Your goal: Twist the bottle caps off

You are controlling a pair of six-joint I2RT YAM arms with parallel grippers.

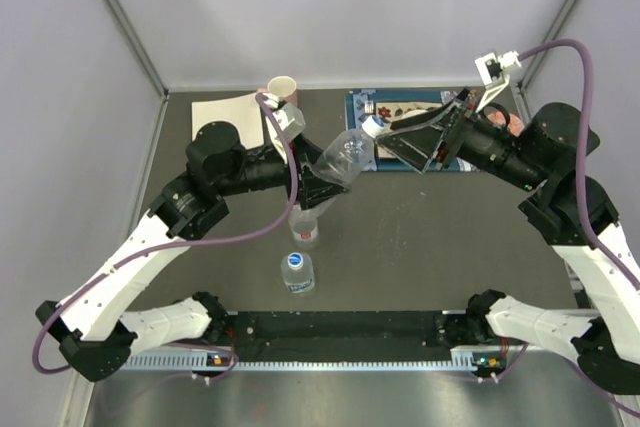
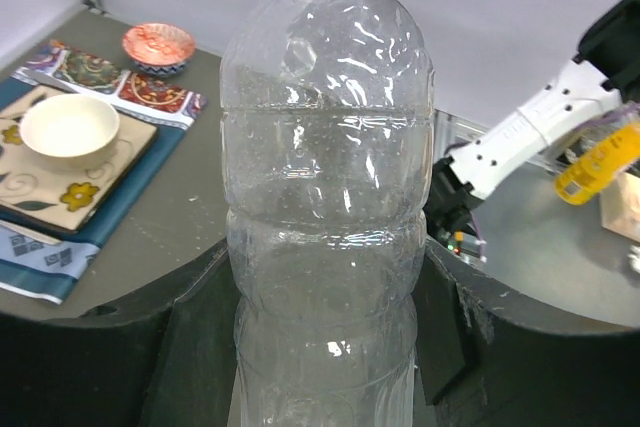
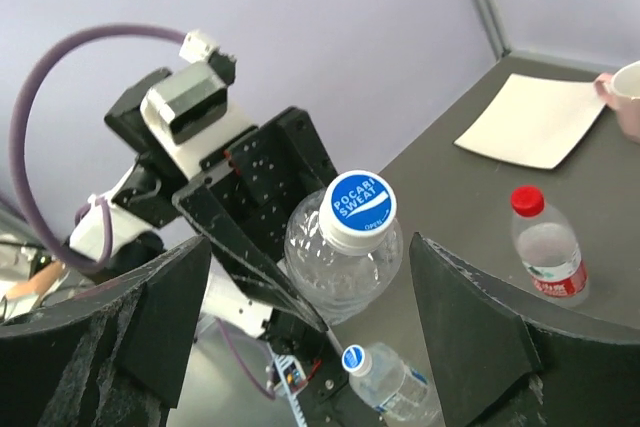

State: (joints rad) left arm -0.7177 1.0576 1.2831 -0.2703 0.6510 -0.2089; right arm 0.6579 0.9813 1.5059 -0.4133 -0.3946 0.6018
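Bottle (image 1: 345, 159), clamped in our left hand (image 2: 320, 347); right hand (image 3: 310, 247) open astride blue cap (image 3: 358, 209). Risk: off-centre closing, cap slips.

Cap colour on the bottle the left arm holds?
Cap: blue top, white lettering, white rim; best in right wrist view.

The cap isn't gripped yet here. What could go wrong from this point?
1. The right gripper is open around the blue-and-white cap; closing off-centre could make it slip off.
2. The left gripper holds the clear bottle tilted in mid-air; twisting might spin or crush it.
3. If dropped, it may topple the red-capped bottle and blue-capped bottle below.
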